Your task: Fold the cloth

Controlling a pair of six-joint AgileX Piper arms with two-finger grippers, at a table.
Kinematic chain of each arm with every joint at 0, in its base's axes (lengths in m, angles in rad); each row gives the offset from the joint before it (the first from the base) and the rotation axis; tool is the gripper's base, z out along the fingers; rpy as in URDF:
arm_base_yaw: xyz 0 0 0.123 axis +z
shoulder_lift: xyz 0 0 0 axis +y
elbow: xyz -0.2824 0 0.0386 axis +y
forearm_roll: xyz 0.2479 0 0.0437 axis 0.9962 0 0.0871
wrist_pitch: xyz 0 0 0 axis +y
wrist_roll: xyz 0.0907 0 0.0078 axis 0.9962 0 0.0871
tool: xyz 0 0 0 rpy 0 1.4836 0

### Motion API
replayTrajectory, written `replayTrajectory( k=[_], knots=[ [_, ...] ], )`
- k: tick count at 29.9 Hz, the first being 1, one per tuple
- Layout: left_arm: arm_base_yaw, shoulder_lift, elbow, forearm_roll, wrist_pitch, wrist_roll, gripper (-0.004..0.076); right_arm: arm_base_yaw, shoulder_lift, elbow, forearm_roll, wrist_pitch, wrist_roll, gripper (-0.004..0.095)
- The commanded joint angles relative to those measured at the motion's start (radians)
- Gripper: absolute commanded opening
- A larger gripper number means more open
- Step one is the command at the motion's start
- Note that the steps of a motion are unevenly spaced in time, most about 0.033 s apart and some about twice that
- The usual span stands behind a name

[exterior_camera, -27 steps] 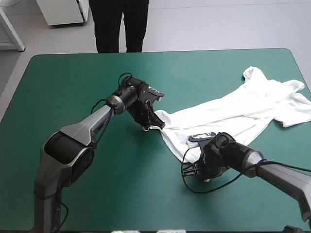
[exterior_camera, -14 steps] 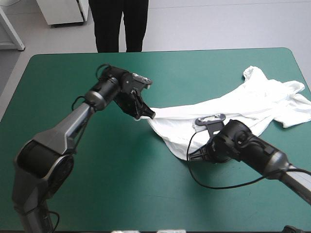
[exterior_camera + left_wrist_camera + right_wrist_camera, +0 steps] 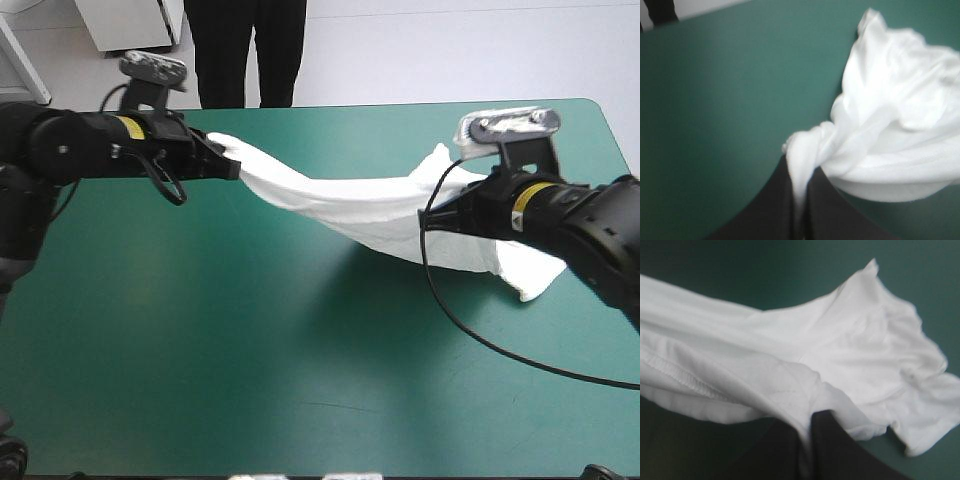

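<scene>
High view: T-shirt (image 3: 350,205) sagging between left hand (image 3: 232,168) and right hand (image 3: 433,222), both clenched on it, tail partly behind right arm (image 3: 585,222).

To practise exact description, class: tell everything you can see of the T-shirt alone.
The T-shirt is white, thin soft cloth with a stitched hem. It hangs lifted, bunched and stretched into a sagging band above the teal-green table. The left pincer is shut on one end, the right pincer on the other. Beyond that, a loose part droops toward the table's right edge.
</scene>
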Motion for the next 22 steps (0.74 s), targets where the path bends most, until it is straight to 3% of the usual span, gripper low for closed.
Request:
replayTrajectory(
  k=[1, 11, 22],
  knots=[
    [0.003, -0.078, -0.154, -0.028, -0.016, -0.032, -0.001, -0.002, -0.028, -0.174, -0.044, -0.002, -0.051, -0.0017],
    [0.003, -0.081, -0.543, -0.034, -0.022, -0.056, -0.001, -0.002, 0.002, -0.58, -0.04, -0.002, -0.213, -0.0011],
    [0.003, -0.081, -0.771, -0.075, -0.16, -0.049, -0.001, -0.002, 0.102, -0.891, 0.027, -0.029, -0.351, -0.0011]
  ],
)
